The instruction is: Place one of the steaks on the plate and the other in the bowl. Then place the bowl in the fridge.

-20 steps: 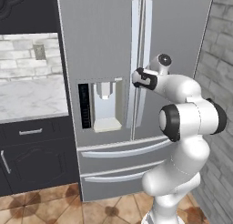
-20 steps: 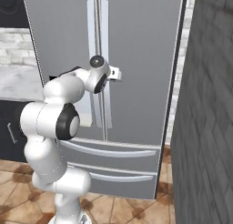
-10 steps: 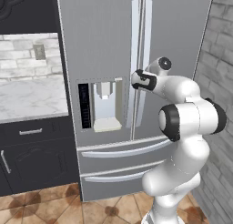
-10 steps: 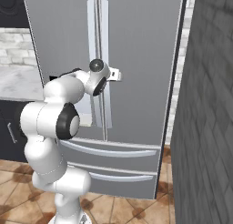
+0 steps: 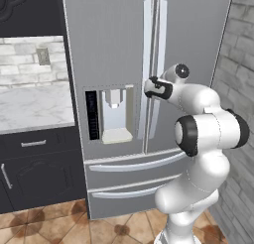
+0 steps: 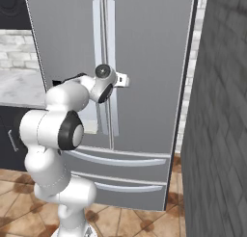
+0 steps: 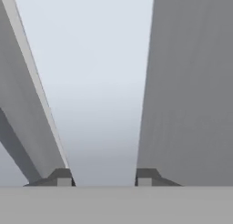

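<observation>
We see the fridge (image 5: 114, 54) standing closed, filling the middle of both base views, with the dispenser panel (image 5: 113, 114) on its left door and two drawers (image 5: 134, 163) below. The gripper (image 7: 104, 177) is raised to the centre seam of the doors, at the height of the vertical handles (image 5: 154, 64). In the hand view the two dark fingers (image 7: 61, 176) sit on either side of a pale vertical bar, the right door's handle (image 6: 110, 77), each tip right at an edge of it; we read this as the fingers narrowed around that handle. To the left of the fridge a marble worktop (image 5: 30, 106) runs over dark cabinets (image 5: 34, 168).
</observation>
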Motion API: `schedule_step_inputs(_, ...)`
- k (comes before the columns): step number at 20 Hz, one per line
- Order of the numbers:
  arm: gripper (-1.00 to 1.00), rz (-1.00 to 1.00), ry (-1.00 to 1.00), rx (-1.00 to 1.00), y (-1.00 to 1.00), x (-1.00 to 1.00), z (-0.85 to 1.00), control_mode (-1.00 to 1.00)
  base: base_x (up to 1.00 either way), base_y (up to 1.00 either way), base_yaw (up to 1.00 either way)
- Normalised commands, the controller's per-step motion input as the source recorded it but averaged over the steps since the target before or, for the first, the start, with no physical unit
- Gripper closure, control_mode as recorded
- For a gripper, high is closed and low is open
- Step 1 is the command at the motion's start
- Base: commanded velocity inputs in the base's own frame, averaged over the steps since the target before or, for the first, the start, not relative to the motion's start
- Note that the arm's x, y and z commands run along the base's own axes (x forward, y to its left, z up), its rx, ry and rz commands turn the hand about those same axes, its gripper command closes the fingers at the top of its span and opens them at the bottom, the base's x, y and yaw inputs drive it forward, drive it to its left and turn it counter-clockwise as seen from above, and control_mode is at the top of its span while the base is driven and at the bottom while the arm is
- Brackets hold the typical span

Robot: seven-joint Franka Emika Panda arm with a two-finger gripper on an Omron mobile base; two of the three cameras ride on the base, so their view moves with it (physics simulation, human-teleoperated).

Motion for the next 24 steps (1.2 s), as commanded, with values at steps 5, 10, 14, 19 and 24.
schedule_step_inputs(5, 1.00, 0.00, 0.00, 0.00, -0.50, -0.80, 0.25, -1.00, 0.00, 0.00, 0.00)
schedule_step_inputs(10, 1.00, 0.00, 0.00, 0.00, -0.73, -0.98, 0.31, -1.00, 0.00, 0.00, 0.00)
schedule_step_inputs(14, 1.00, 0.00, 0.00, 0.00, -0.74, -0.92, 0.27, -1.00, 0.00, 0.00, 0.00)
schedule_step_inputs(19, 1.00, 0.00, 0.01, 0.00, -0.07, -0.07, 0.00, -1.00, 0.00, 0.00, 0.00)
schedule_step_inputs(24, -1.00, 0.00, 0.00, 0.00, 0.00, 0.00, 0.00, -1.00, 0.00, 0.00, 0.00)
